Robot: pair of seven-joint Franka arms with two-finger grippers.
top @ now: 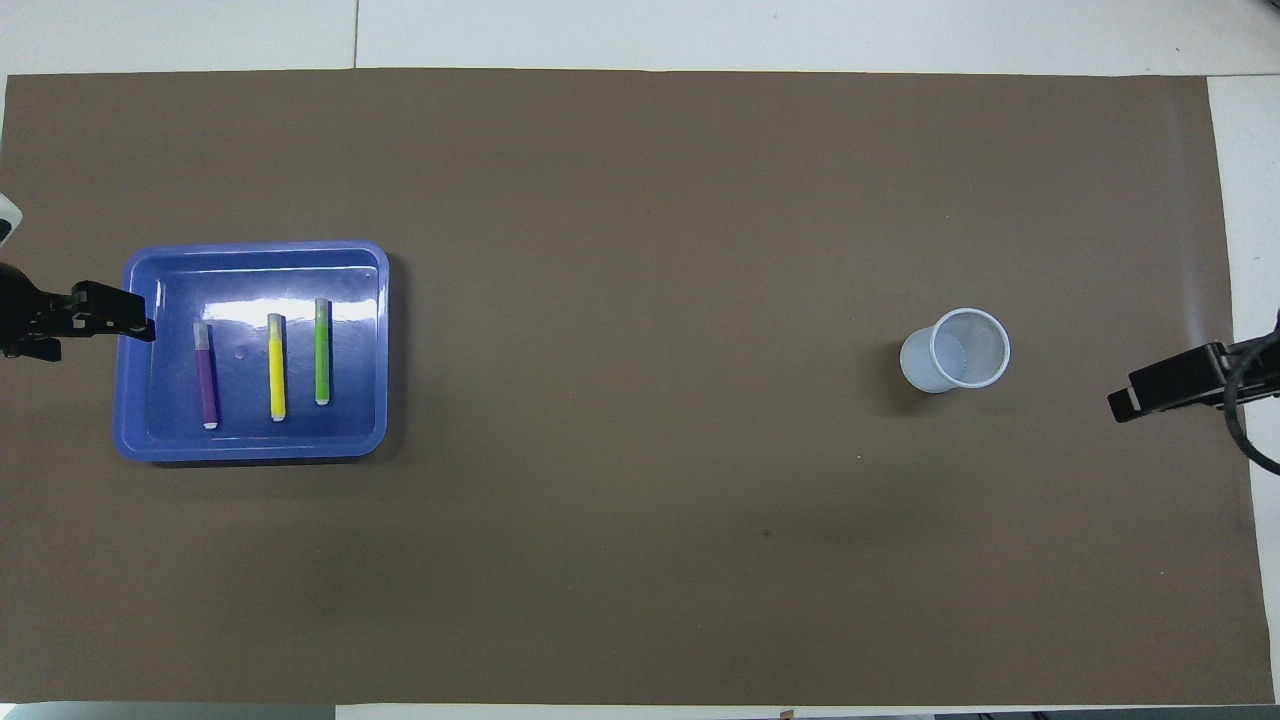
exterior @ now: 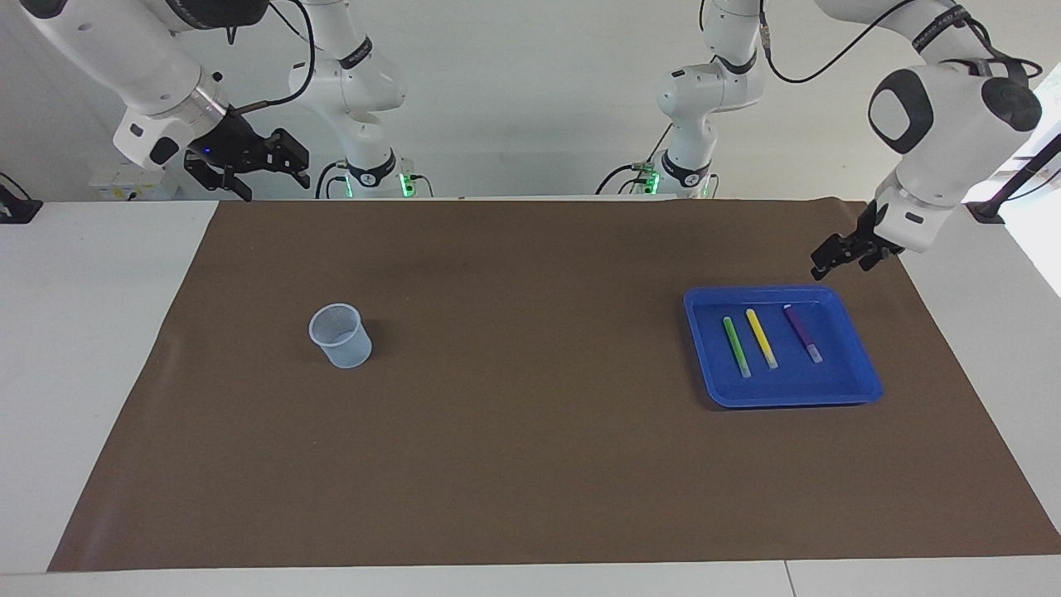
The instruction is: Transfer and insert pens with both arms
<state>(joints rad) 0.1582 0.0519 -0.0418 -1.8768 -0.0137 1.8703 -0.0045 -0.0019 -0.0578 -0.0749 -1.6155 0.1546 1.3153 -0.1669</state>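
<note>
- White counter (exterior: 83, 332) covered by a wide brown mat (exterior: 530, 464), seen from high across it, with pale walls along the top of the frame.
- At centre right of the facing view sits a shallow blue tray (exterior: 862, 390). Three pens lie flat in it, side by side but apart: green pen (exterior: 736, 347), yellow pen (exterior: 761, 338), purple pen (exterior: 803, 333). Each has a pale end.
- At centre left stands an upright translucent cup (exterior: 340, 335), empty as far as the overhead view shows, well apart from the tray.
- At right, the left gripper (exterior: 845, 253) hangs high over the mat just above the tray's upper right corner. Its fingers are spread and hold nothing.
- At upper left, the right gripper (exterior: 249, 170) is raised over the counter's top edge, fingers also spread and empty.
- Two smaller white arm bases (exterior: 373, 170) with green lights stand at top centre.
- The pens look light, stiff and smooth, so likely to roll or slip. A pinch across the middle of the barrel seems safest, leaving an end free for the other gripper to take. The tray's low wall may crowd the approach to the purple pen.
</note>
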